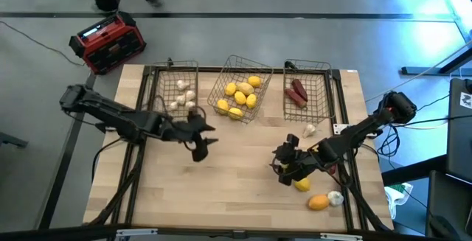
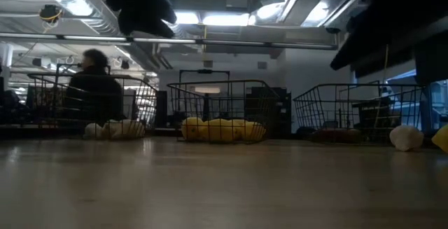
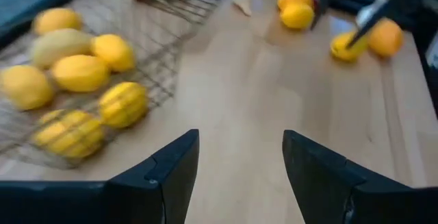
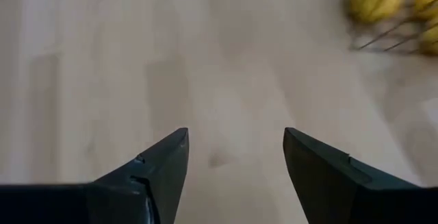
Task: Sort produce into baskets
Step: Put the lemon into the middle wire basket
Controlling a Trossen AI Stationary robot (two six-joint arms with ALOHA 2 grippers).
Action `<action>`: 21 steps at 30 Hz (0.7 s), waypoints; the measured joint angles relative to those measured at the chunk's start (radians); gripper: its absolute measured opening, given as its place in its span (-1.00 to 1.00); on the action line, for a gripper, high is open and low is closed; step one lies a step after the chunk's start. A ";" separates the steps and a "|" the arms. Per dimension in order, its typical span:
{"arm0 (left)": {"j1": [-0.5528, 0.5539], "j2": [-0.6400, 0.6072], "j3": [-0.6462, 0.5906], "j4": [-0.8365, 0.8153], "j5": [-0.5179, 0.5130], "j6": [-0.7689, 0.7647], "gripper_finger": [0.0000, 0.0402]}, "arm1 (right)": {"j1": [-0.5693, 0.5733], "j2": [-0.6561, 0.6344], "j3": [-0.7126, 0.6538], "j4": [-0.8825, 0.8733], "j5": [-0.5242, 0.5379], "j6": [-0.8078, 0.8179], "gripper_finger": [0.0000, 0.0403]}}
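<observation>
Two empty hands, left hand and right hand, are hovering open; beside the right, a smooth, firm yellow oval lemon likely needs gripping across its middle.

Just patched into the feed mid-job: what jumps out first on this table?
The middle basket heaped with yellow lemons catches the eye first, between the basket of white bulbs and the one holding dark red pieces. Near the right pincer, open above bare wood, loose produce waits at the table's front right corner.
</observation>
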 joint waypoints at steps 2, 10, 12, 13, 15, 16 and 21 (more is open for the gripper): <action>-0.028 0.046 0.000 0.018 -0.001 0.004 0.03 | 0.000 -0.010 0.000 -0.006 -0.078 -0.002 0.18; -0.114 0.212 0.000 0.187 -0.040 0.052 0.03 | 0.010 -0.012 0.000 -0.032 -0.357 0.060 0.18; -0.127 0.245 0.000 0.243 -0.045 0.060 0.03 | 0.023 -0.012 0.000 -0.029 -0.374 0.074 0.18; -0.132 0.259 0.000 0.263 -0.046 0.060 0.03 | 0.033 -0.012 0.000 -0.030 -0.375 0.080 0.18; -0.138 0.284 0.000 0.297 -0.046 0.059 0.03 | 0.053 -0.012 0.000 -0.046 -0.375 0.106 0.18; -0.140 0.293 0.000 0.310 -0.046 0.059 0.03 | 0.065 -0.012 0.000 -0.061 -0.375 0.126 0.18; -0.150 0.322 0.000 0.330 -0.046 0.029 0.03 | 0.139 -0.012 -0.001 -0.176 -0.412 0.272 0.18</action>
